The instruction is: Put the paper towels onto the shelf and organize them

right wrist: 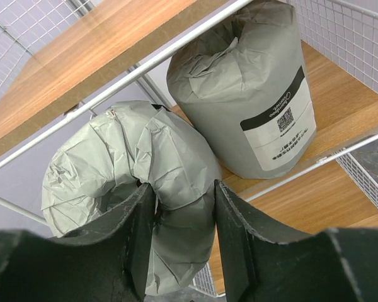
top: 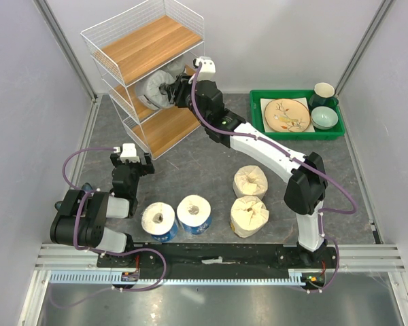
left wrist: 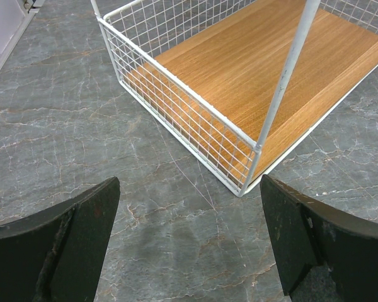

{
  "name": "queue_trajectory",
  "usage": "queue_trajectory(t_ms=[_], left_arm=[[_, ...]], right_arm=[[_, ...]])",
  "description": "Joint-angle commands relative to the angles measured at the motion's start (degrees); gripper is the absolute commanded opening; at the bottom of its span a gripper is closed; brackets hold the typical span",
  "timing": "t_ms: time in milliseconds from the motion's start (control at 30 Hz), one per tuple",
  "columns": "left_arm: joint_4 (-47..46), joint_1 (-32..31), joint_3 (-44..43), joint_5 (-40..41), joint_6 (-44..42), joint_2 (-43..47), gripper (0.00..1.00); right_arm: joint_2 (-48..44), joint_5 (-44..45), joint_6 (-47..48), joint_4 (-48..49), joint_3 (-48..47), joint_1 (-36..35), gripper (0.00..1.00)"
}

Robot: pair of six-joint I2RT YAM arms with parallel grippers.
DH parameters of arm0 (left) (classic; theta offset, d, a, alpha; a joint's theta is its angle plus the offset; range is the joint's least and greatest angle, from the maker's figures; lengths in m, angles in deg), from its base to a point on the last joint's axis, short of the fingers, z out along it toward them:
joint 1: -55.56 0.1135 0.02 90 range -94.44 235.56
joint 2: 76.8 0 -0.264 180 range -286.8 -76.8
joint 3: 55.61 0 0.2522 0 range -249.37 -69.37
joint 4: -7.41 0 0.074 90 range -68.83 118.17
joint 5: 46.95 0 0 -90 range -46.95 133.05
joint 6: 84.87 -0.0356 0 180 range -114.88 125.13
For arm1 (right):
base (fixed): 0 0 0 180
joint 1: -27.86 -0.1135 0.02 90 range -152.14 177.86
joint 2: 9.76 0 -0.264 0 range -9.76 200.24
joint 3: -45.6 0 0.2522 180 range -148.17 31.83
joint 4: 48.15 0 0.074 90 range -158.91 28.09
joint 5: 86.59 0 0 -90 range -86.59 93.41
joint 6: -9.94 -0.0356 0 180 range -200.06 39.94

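The shelf (top: 146, 47) stands at the back left. My right gripper (top: 181, 90) reaches into its middle tier and is opening around the wall of a grey-wrapped paper towel roll (top: 156, 90), one finger in the core. In the right wrist view this roll (right wrist: 113, 163) lies tilted between my fingers (right wrist: 183, 201), next to a second grey roll (right wrist: 252, 94) standing upright on the tier. Two blue rolls (top: 158, 221) (top: 194, 214) and two cream rolls (top: 251, 181) (top: 249, 216) stand on the table. My left gripper (top: 132, 166) (left wrist: 189, 226) is open and empty before the shelf's bottom tier (left wrist: 252, 69).
A green tray (top: 299, 136) at the back right holds a plate (top: 286, 114), a dark cup (top: 324, 92) and a pale bowl (top: 324, 117). The right arm stretches diagonally over the table's middle. Grey walls close in both sides.
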Motion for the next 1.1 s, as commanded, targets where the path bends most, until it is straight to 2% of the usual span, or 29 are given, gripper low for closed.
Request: queue_trajectory(t_ms=[0, 633, 800, 1067], left_arm=[[-2.6, 0.1, -0.9, 0.4, 0.0, 0.2, 1.0], [-2.6, 0.1, -0.9, 0.4, 0.1, 0.2, 1.0], [-2.6, 0.1, -0.9, 0.4, 0.0, 0.2, 1.0], [-2.6, 0.1, -0.9, 0.4, 0.1, 0.2, 1.0]], right_arm=[[0.7, 1.0, -0.5, 4.3, -3.4, -0.2, 0.5], [2.0, -1.0, -1.8, 7.3, -6.1, -0.3, 0.54], [-0.2, -2.0, -1.8, 10.5, -2.4, -0.3, 0.54], [-7.9, -6.7, -1.2, 13.6, 8.8, -0.2, 0.56]])
